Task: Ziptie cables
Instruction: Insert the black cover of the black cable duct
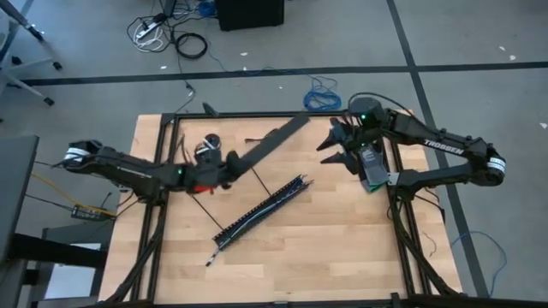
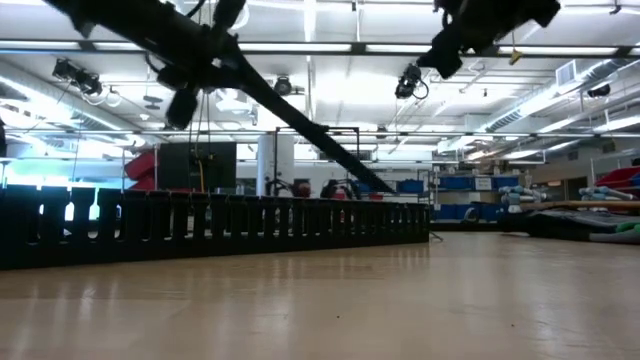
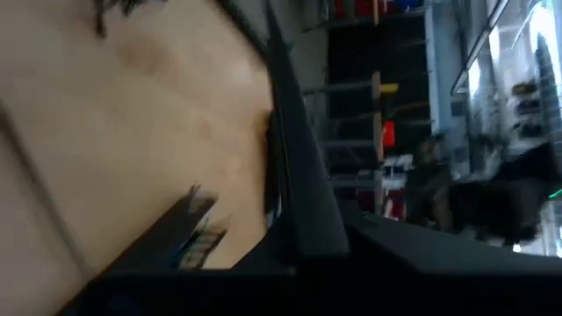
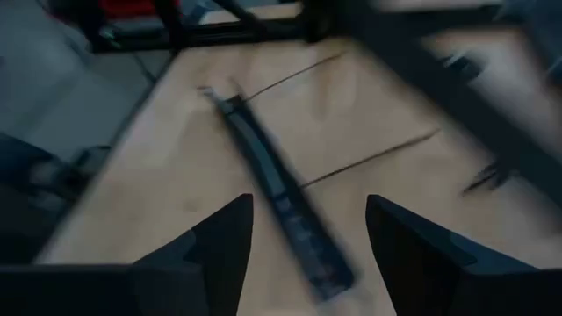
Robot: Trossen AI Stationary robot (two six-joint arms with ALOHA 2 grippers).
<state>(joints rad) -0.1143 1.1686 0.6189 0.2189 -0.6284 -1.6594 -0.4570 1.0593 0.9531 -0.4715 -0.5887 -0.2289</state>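
Observation:
My left gripper (image 1: pixel 229 167) hangs over the table's left middle, shut on a wide black strip (image 1: pixel 272 141) that runs off toward the far right. A wide black perforated strip (image 1: pixel 261 210) lies slantwise on the table's middle; pale lines run along it, and I cannot tell whether they are the cables. Thin black zipties (image 1: pixel 268 181) (image 4: pixel 369 158) lie flat on the wood beside it. My right gripper (image 1: pixel 328 147) (image 4: pixel 307 237) hovers open over the far right part of the table, beyond the perforated strip (image 4: pixel 277 189) and touching nothing. My left gripper holds the wide black strip by its near-left end (image 1: pixel 240 164), coming level from the table's left, the fingers lying along it. The strip is lifted clear and runs away from the gripper toward the far right (image 3: pixel 299 175) (image 2: pixel 300 120). The gripper's body hides the place of contact.
A black frame rail (image 1: pixel 163 171) borders the table on its left, far and right sides. A small round dark object (image 1: pixel 208 144) sits close behind my left gripper. A blue coiled cable (image 1: pixel 322 94) lies on the floor beyond the far edge. Bare wood (image 1: pixel 342 248) lies near right.

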